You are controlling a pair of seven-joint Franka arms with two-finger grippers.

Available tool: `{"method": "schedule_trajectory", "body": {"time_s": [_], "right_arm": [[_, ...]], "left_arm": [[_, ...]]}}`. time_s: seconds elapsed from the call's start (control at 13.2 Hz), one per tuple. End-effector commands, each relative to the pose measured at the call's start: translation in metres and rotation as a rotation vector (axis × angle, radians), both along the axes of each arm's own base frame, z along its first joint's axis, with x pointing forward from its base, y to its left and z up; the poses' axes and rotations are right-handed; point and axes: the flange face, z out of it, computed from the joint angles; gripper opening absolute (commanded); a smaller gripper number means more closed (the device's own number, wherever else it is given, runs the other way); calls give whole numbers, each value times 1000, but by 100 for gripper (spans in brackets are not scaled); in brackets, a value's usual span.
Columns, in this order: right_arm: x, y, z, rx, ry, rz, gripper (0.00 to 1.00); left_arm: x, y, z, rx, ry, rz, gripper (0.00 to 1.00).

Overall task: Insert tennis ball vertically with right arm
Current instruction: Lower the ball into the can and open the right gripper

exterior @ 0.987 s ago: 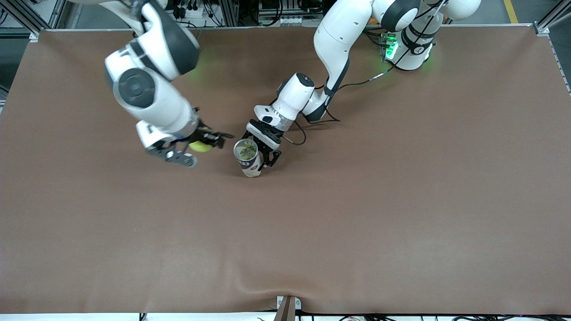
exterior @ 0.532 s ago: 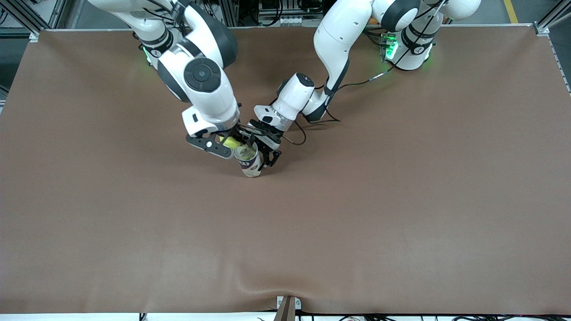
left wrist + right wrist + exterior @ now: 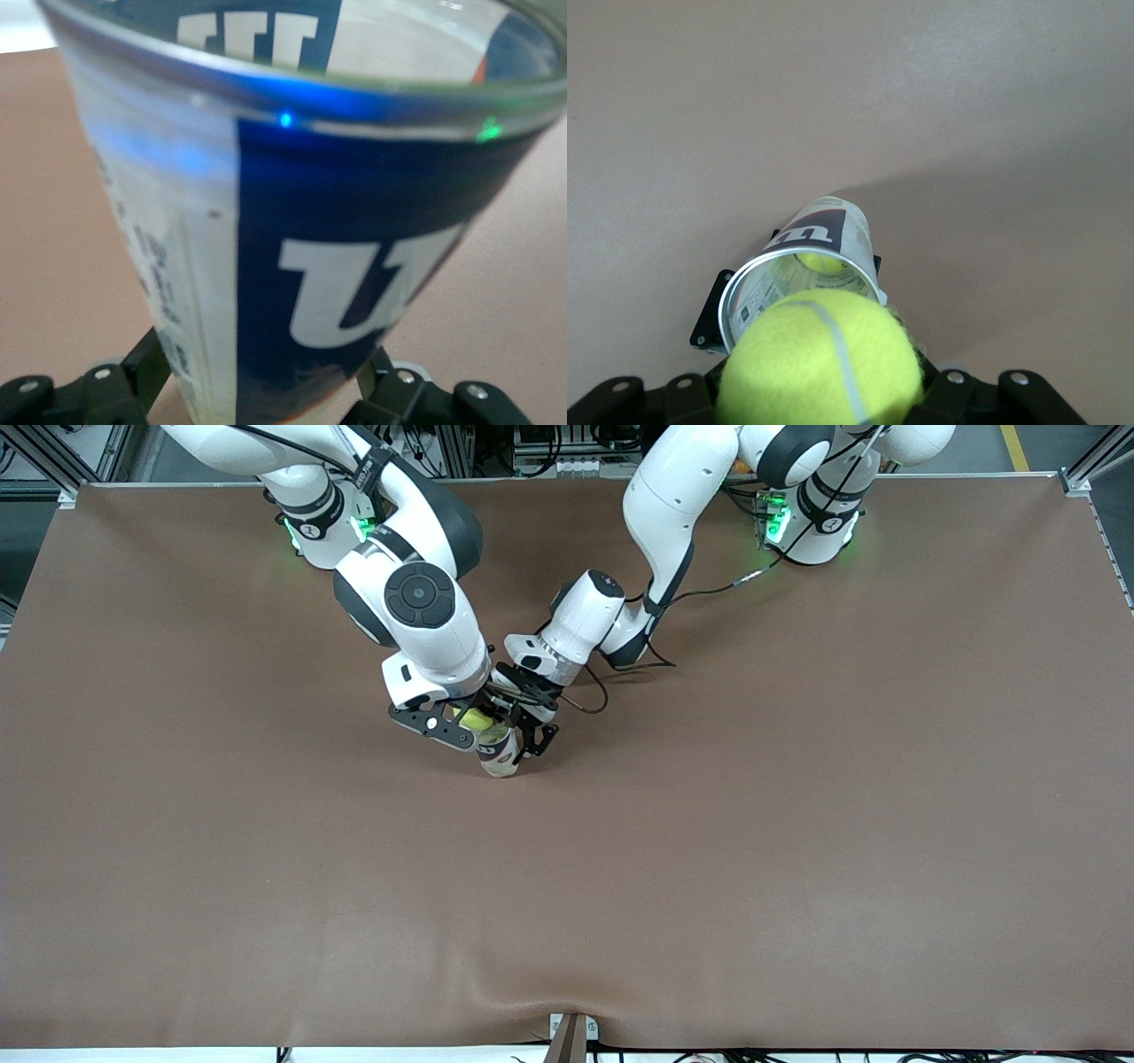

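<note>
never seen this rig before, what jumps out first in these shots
The two arms meet mid-table: the right gripper is shut on a yellow tennis ball right over the open mouth of an upright tennis can. The left gripper grips that can low on its side. Another ball already lies inside.

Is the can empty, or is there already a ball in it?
Not empty: the right wrist view shows a yellow ball at the bottom of the open can, below the tennis ball that the right gripper holds.
</note>
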Motion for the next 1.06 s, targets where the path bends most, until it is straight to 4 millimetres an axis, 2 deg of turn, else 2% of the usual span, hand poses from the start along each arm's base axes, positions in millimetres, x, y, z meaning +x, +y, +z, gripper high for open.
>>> {"method": "schedule_trajectory", "body": {"time_s": [0.0,0.08,0.15,0.23,0.3,0.38,0.76,0.91,0.99], "right_arm": [[0,10,-3,-7,-26,-16,0],[0,11,-4,-7,-24,-14,7],[0,10,-5,-7,-21,-16,30],[0,9,-6,-9,-19,-17,73],[1,8,-6,-8,-20,-20,93],[3,7,-6,-8,-20,-23,100],[7,2,-4,-8,-21,-33,100],[20,-10,14,5,-39,-46,100],[28,-24,28,-8,-30,-54,100]], "left_arm": [[-2,1,4,-5,0,13,89],[-1,0,4,-7,-1,13,89],[-1,0,5,-7,-1,13,89],[-1,0,5,-7,-1,13,89],[-1,0,5,-7,-1,13,89],[-1,0,5,-7,-1,13,89],[-1,0,5,-7,-1,13,89],[-1,0,5,-7,-1,13,90],[-1,1,4,-6,0,14,95]]}}
